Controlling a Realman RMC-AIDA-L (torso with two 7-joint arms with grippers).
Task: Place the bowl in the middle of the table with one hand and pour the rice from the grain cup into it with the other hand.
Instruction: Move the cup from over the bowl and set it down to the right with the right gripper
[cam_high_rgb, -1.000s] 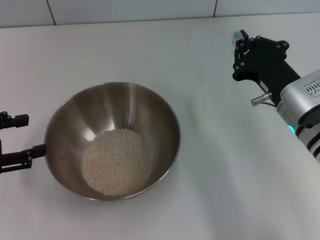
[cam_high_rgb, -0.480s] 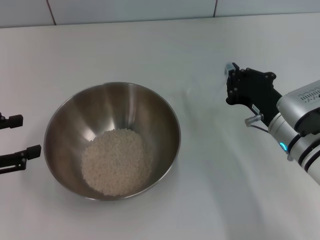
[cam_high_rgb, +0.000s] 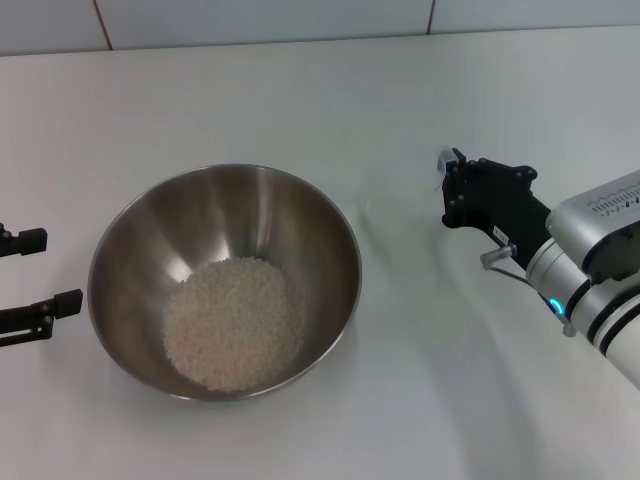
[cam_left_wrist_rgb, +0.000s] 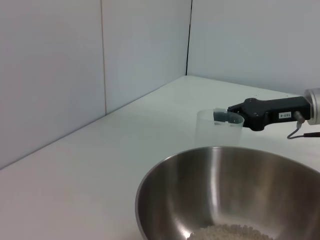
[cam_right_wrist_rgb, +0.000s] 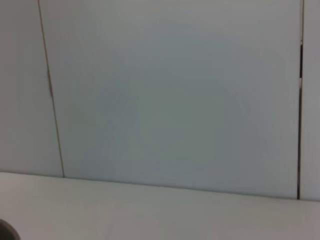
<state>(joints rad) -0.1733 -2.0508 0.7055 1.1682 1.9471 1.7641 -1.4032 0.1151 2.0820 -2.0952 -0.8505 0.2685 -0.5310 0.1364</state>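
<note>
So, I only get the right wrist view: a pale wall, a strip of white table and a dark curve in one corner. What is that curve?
Observer: It looks like the rim of a large round stainless-steel bowl that sits on the white table with a pale heap of white rice grains in its bottom.
Visitor: Where did the rice come from?
Observer: I can't see that, but a small clear plastic cup stands upright to the robot's right of the bowl. It looks empty, and the right claw is at its rim.
Visitor: And the other claw?
Observer: The left claw is open on the bowl's other side, close to it but not touching.
</note>
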